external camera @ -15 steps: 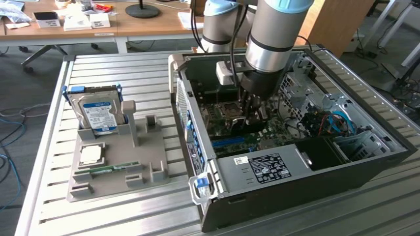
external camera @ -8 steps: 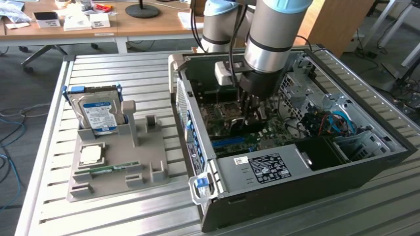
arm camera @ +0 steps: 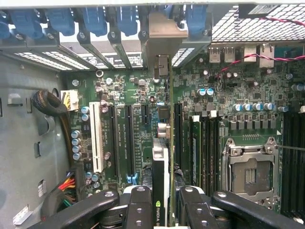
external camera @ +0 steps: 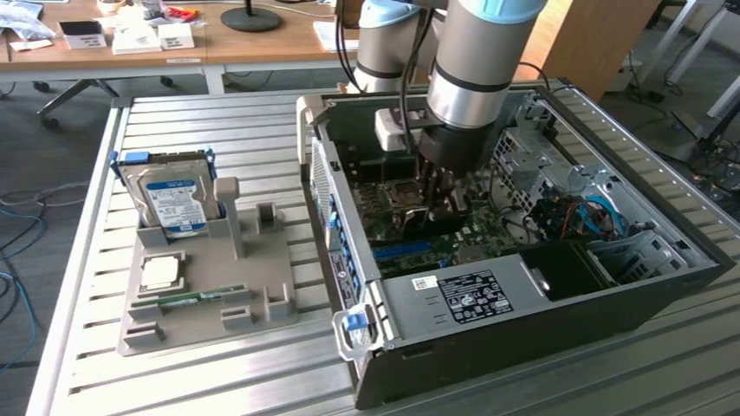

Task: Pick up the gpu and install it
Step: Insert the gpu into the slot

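Gpu point(arm camera: 161, 167) is standing on edge inside the computer case point(external camera: 647, 286), the gripper point(arm camera: 164, 202) pinching it narrowly across its thickness with 2 fingers point(arm camera: 140, 205). It is hanging over the motherboard point(arm camera: 238, 95) beside a long black slot point(arm camera: 177, 138), its far end reaching toward the rear wall's bracket bay point(arm camera: 164, 33). Seating it well is calling for keeping it upright, parallel to the slot, and pressing evenly.

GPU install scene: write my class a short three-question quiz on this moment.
1. What stands upright in the holder?
2. True or false: the hand grips the gpu.
3. The gpu is: A) in the holder; B) inside the case, over the motherboard; C) outside the case.
Key: 1 the hard drive; 2 true; 3 B.
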Robot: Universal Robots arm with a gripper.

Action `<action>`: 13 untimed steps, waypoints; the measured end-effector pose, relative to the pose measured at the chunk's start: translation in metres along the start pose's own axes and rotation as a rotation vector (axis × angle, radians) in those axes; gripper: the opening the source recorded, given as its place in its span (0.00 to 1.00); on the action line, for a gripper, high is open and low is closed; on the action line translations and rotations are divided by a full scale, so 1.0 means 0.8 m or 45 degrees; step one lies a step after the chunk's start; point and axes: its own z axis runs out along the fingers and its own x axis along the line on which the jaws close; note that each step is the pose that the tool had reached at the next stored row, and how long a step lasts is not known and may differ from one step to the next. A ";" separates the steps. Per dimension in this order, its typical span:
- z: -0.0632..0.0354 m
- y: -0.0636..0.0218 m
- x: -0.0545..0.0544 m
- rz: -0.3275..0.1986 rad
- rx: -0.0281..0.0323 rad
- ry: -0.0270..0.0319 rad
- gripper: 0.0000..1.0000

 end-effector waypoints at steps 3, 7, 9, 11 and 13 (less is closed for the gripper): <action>0.000 0.002 0.000 0.000 -0.0001 0.0000 0.27; 0.000 0.004 0.000 0.000 -0.0001 0.0000 0.27; 0.000 0.005 0.000 0.000 -0.0001 0.0001 0.27; 0.000 0.006 0.000 0.000 0.0000 -0.0001 0.27; 0.001 0.006 0.001 0.000 0.0001 -0.0001 0.27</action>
